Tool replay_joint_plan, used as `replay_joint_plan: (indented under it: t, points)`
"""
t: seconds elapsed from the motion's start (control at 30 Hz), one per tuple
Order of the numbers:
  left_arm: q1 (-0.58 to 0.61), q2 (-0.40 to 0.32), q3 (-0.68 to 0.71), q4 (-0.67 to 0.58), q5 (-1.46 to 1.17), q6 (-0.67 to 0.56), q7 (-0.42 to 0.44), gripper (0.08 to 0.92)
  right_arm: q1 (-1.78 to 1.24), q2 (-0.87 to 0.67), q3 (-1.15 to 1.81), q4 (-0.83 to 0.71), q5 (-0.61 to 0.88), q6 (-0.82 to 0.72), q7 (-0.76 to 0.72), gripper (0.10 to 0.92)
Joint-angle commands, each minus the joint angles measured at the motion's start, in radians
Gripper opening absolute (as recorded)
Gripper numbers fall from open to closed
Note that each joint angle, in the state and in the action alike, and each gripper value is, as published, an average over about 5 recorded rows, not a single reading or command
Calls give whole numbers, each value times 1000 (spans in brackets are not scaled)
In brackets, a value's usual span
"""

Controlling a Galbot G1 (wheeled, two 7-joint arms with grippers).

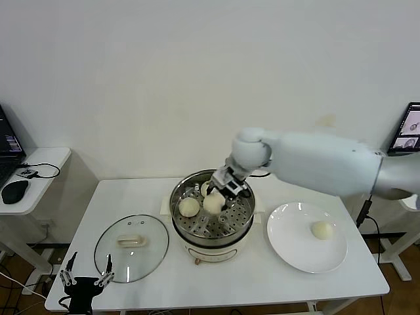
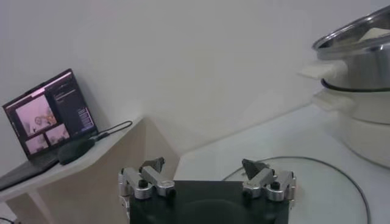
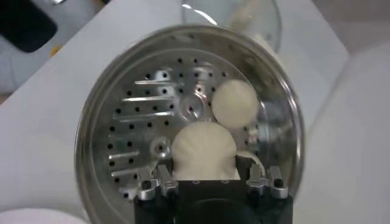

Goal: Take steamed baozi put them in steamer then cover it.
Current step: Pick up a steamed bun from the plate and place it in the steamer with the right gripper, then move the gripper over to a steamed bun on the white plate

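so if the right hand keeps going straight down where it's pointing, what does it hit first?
The baozi between its fingers, already low over the steamer's perforated floor. The right hand points down into it; remaining gap is unclear.

Baozi (image 3: 204, 148) at the right pincer (image 1: 227, 191): cream-white, plain.
Baozi beside it (image 3: 233, 103): same cream-white.
Steamer (image 3: 140, 122) beneath the right pincer: shiny steel, floor patterned with rows of dark holes and slots.
Pot base (image 1: 211, 250): cream-white.
Cover (image 1: 131, 247) near the left pincer (image 1: 86, 278): clear glass, metal rim, cream-white handle.
Plate (image 1: 295, 247): white.
Worktop (image 1: 236, 282): white.
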Motion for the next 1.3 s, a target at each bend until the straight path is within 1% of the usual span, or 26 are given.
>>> replay_joint_plan:
  t: [0.03, 0.23, 0.53, 0.6, 0.77, 0.83, 0.9, 1.0, 1.1, 1.2, 1.3]
  points:
    - [-1, 0, 0, 2, 0, 0, -1, 823, -8, 66, -51, -5, -87, 150, -5, 638]
    - [-1, 0, 1, 6, -1, -1, -5, 823, -2, 52, -56, 4, -92, 190, -29, 645]
    - [-2, -2, 7, 6, 0, -1, -8, 823, -4, 22, -61, 28, -67, 192, -24, 659]
    - [-2, -2, 8, 5, 0, -1, -8, 823, 2, 16, -60, 26, -71, 195, -19, 683]
    - [-3, -2, 8, 3, 0, -1, -7, 823, 26, -15, -28, 23, -65, 188, -11, 795]
    - [-2, 0, 8, 0, 0, 0, -7, 823, 38, -41, -5, 22, -51, 169, -11, 813]
    - [-3, 2, 8, -3, 0, 0, -6, 823, 50, -82, 27, 25, -27, 108, -12, 821]
    - [-4, 6, 6, -7, 0, 0, -6, 823, 60, -172, 84, 49, 12, -42, -32, 822]
    - [-4, 10, 4, -9, 0, 0, -6, 823, 68, -270, 120, 81, 52, -155, -53, 823]
    - [-5, 15, 5, -11, 0, 0, -5, 823, 72, -391, 129, 106, 74, -196, -61, 823]
    - [-10, 21, 9, -14, 0, 2, -4, 823, 55, -516, 134, 131, 60, -205, -68, 822]
